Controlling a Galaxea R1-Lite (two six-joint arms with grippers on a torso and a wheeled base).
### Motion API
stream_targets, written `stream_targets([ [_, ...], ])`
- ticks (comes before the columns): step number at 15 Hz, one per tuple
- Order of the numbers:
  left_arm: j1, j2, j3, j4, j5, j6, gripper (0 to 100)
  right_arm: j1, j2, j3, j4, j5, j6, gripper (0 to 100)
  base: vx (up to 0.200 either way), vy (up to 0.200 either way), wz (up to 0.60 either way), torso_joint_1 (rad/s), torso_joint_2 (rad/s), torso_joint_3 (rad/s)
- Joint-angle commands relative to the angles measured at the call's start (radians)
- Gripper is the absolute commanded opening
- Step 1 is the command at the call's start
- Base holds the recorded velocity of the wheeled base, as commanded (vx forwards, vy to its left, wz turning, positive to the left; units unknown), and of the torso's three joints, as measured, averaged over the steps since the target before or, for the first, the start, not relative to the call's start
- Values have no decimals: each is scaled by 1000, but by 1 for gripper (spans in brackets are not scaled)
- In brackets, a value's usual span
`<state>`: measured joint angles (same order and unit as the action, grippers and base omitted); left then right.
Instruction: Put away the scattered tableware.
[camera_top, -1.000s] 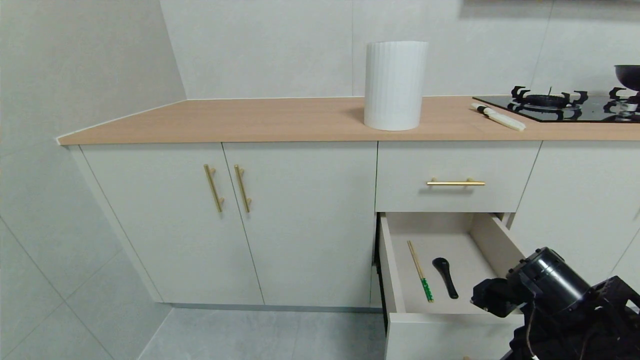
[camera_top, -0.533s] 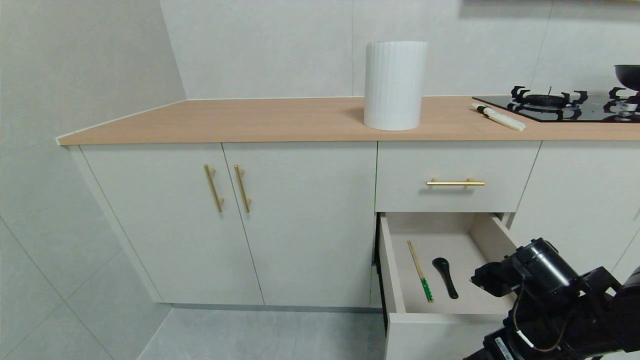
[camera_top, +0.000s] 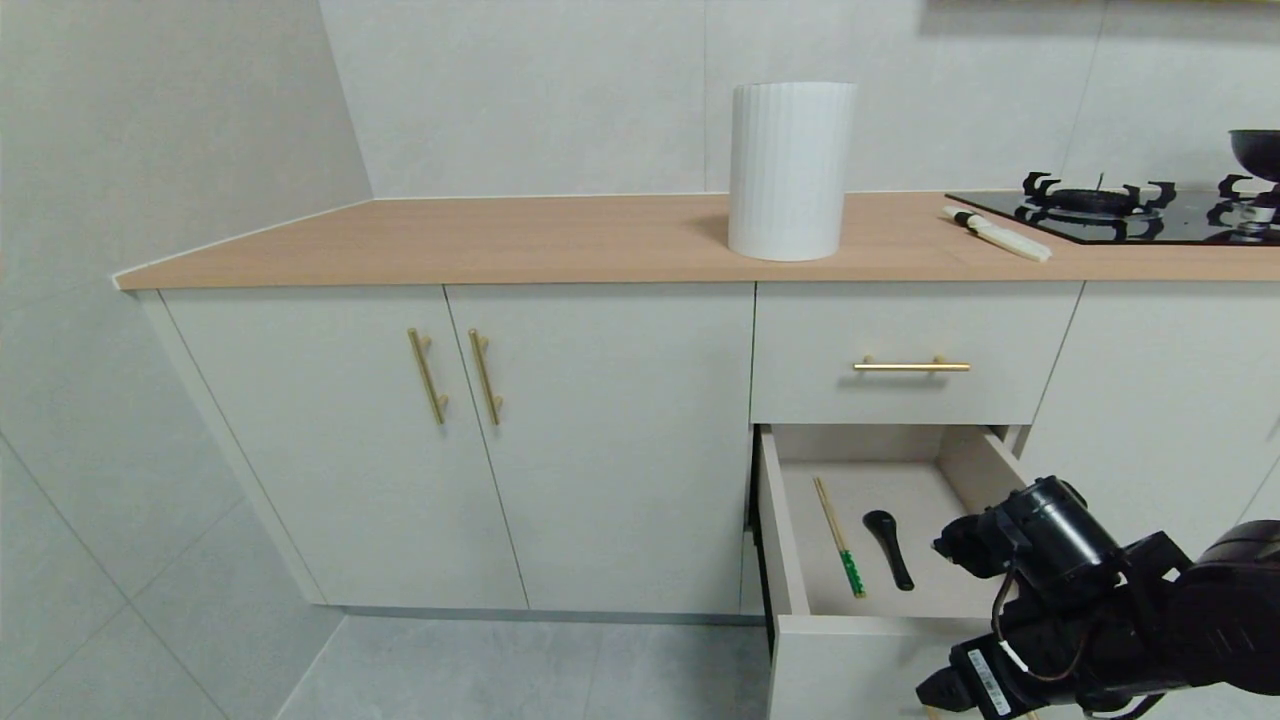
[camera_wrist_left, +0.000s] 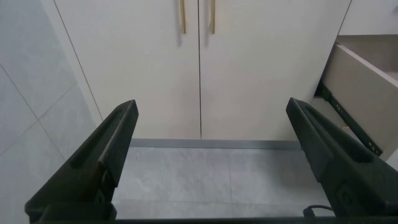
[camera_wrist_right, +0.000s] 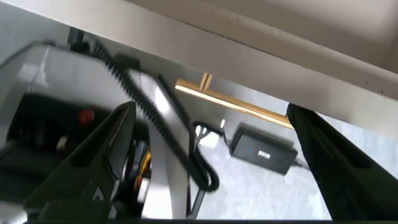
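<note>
Left tool (camera_wrist_left: 211, 112): spread, empty.
Right tool (camera_wrist_right: 211, 112): spread, facing gold bar handle (camera_wrist_right: 233, 102).
Open pale drawer (camera_top: 785, 540): green-tipped wooden chopsticks (camera_top: 838, 548); black spoon (camera_top: 890, 550) at their 3 o'clock.

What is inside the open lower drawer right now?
A pair of chopsticks and a black spoon lie side by side on the open drawer floor. The right arm covers its front right corner, so anything there is hidden.

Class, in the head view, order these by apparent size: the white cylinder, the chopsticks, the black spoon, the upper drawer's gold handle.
1. white cylinder, by far the largest.
2. chopsticks and gold handle: about equal in length, so left tied.
3. black spoon, the shortest.
</note>
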<state>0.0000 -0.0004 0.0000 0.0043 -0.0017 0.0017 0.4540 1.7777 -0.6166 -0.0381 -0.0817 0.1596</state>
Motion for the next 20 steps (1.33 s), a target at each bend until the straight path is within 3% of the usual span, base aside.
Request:
stream_targets([
  [1,0,0,0,0,0,0,100,-25,14,-6,-3,-9,0,100,0,0,0,0,0,0],
  [6,0,0,0,0,0,0,100,-69,42,-31,-49,-49,0,100,0,0,0,0,0,0],
  [12,0,0,0,0,0,0,100,-69,175,-58,-236,-139,34,100,0,0,0,0,0,0],
  [20,0,0,0,0,0,0,100,-112,256,-235,-238,-161,29,100,0,0,0,0,0,0],
])
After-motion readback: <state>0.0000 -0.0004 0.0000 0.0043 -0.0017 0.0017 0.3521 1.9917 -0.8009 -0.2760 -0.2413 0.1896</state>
